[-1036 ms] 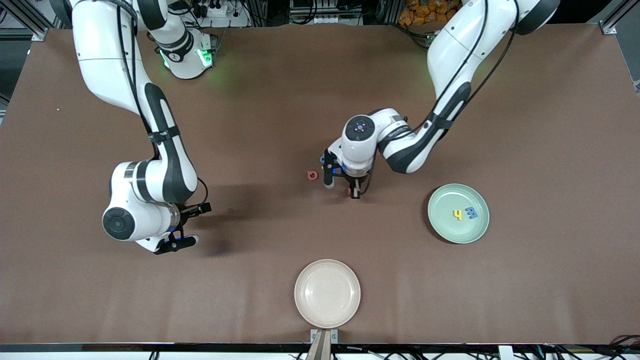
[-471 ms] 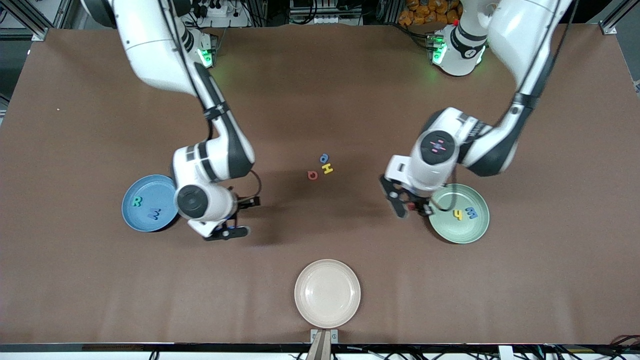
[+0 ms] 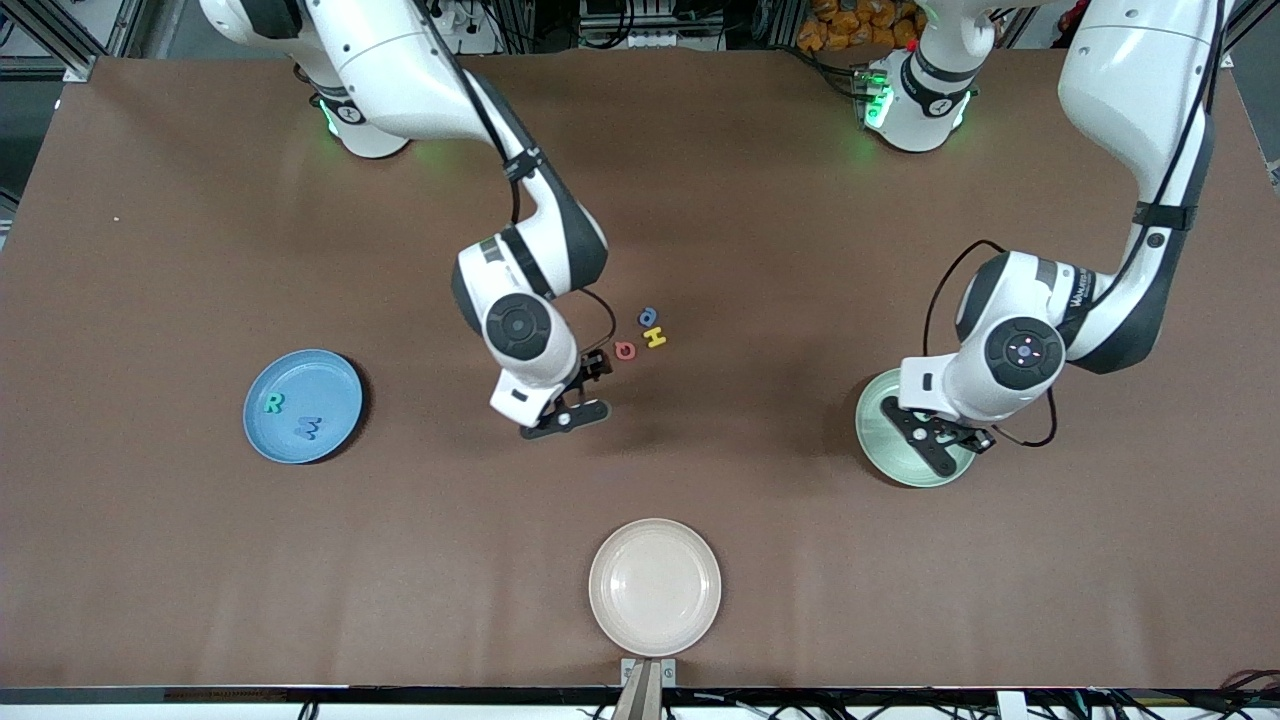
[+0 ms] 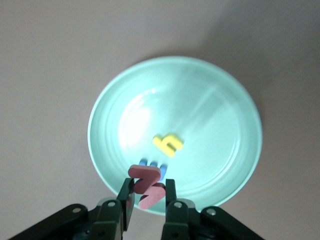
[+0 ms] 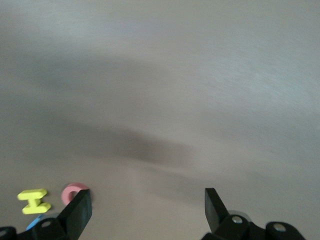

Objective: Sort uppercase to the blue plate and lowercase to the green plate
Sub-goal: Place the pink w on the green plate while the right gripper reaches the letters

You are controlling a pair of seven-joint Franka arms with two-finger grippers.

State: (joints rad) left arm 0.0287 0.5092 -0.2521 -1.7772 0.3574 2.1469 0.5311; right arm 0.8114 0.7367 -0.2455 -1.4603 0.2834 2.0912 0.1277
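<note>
— Two hands: what has the left hand (image 4: 146, 200) got?
— It pinches a red foam letter (image 4: 146, 185) over the pale mint-green plastic plate (image 3: 872, 440), where a yellow foam h (image 4: 167, 144) and a blue foam m (image 4: 150, 163) lie.
— And the right hand (image 3: 562, 408)?
— Spread wide and empty, above the brown counter (image 3: 760, 560) by the red foam ring (image 3: 625, 350), yellow foam H (image 3: 655, 338) and rounded blue foam letter (image 3: 648, 316). On the sky-blue plastic plate (image 3: 270, 440) sit a green foam R (image 3: 272, 403) and blue foam W (image 3: 309, 428).

green plate (image 3: 880, 445): left arm's wrist and left claw (image 3: 940, 445) cover much of it in the front view; the letters on it are hidden there
blue m (image 4: 151, 163): mostly hidden by the red letter (image 4: 148, 186) in the left wrist view
rounded blue letter (image 5: 34, 221): only a sliver shows at a right claw (image 5: 145, 212) finger
red letter: shape too unclear to read
</note>
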